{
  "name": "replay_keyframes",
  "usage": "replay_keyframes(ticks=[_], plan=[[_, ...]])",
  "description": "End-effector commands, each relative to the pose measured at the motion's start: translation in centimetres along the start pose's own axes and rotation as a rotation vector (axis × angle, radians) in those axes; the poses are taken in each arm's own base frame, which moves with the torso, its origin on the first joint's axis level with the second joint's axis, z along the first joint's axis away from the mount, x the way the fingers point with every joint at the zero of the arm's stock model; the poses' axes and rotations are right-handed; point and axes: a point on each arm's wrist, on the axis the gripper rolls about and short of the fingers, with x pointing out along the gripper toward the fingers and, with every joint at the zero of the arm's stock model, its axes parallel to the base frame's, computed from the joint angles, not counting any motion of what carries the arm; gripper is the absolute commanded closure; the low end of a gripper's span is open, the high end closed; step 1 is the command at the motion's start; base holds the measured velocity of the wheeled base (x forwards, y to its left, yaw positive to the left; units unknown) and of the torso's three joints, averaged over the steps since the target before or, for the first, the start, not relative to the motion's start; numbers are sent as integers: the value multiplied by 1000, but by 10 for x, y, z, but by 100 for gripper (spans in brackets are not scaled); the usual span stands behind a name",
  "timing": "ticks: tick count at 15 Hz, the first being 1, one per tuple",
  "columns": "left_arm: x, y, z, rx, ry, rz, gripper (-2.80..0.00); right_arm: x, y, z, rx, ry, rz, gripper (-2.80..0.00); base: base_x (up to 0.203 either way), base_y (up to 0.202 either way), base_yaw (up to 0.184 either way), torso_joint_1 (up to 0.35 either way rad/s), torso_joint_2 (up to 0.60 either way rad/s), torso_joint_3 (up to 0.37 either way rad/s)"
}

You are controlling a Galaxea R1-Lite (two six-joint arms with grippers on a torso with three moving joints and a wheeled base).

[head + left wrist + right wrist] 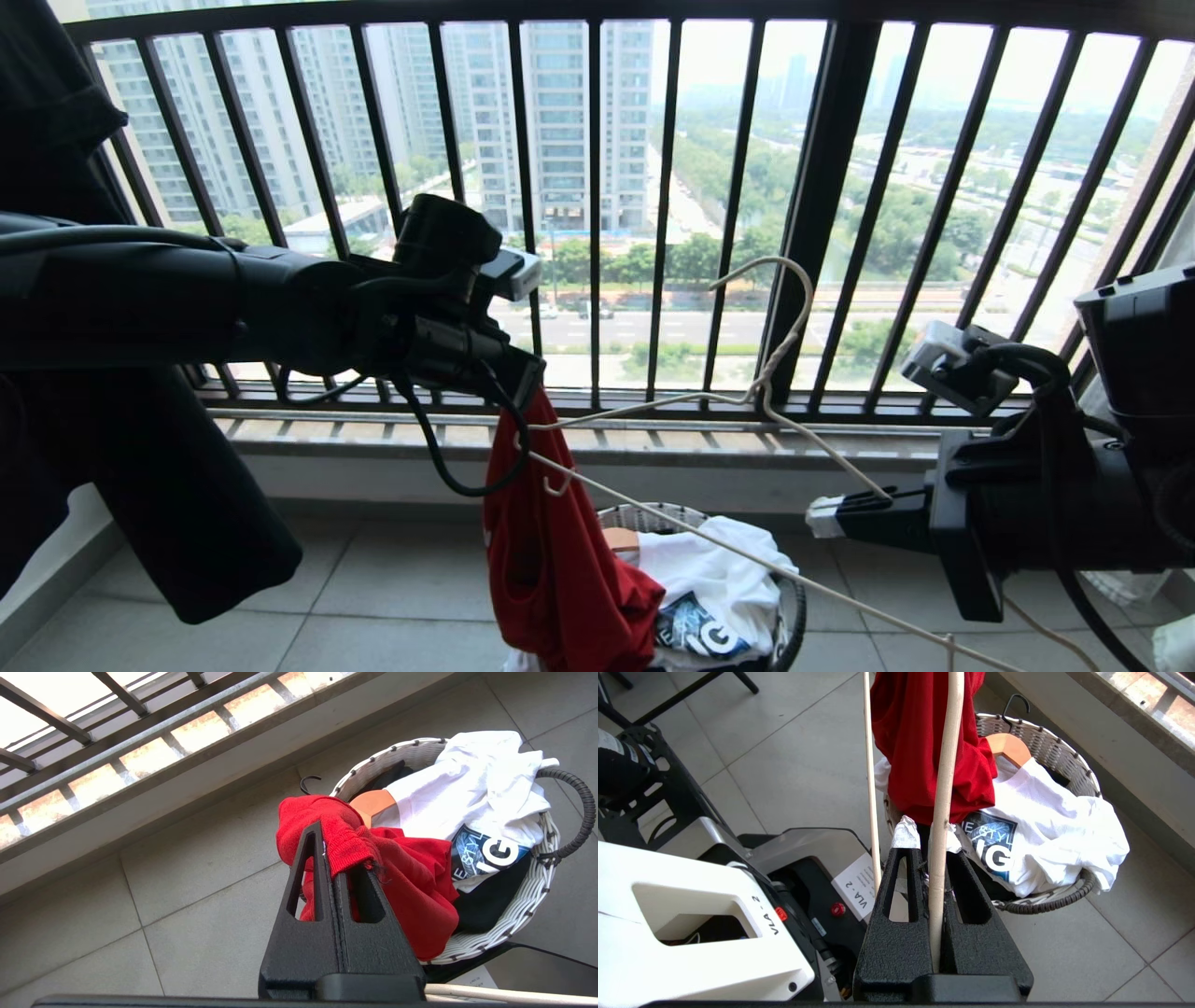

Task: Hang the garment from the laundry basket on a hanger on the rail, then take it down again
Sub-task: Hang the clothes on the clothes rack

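At about nine o'clock in the head view, the left gripper (523, 387) is clenched on a bunched fold of the red garment (560, 551), which is hung straight down from the fingers toward six o'clock. In the left wrist view the closed fingers (327, 868) are seen pinching the red cloth (397, 891) at their tips. At four o'clock the right gripper (826, 516) is clamped on one thin arm of the white wire hanger (756, 392) — the wire (941, 812) is seen running between its shut, tape-tipped fingers (906, 833) in the right wrist view. The hanger is tilted, its hook raised toward twelve o'clock in front of the dark window railing (822, 187), and its far end is met by the garment just below the left gripper. Under the garment, at six o'clock, the laundry basket (644, 513) is set on the tiled floor (401, 579) — a white printed T-shirt (719, 569) and part of a light-wood hanger (1008, 749) are held in it. A black shirt (140, 485) is hung at eight o'clock.
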Motion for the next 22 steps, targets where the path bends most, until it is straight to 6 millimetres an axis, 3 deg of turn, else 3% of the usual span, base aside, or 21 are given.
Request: replay_keyframes(ticks=[1, 7, 15, 18, 22], plan=[[1, 0, -1, 1, 3, -1, 0, 11, 2, 1, 26, 22, 26, 0, 0, 0, 0, 0, 0, 0], [-6, 0, 2, 0, -14, -3, 0, 30, -7, 8, 97, -2, 8, 0, 0, 0, 0, 0, 0, 0], [-15, -1, 2, 3, -22, -8, 0, 31, -18, 10, 110, -17, -92, 0, 0, 0, 0, 0, 0, 0], [-26, -8, 3, 0, -48, -144, 0, 36, -22, 15, 126, -59, -139, 0, 0, 0, 0, 0, 0, 0], [-25, -19, 6, -42, -51, -186, 0, 38, -22, 13, 127, -47, -134, 0, 0, 0, 0, 0, 0, 0]])
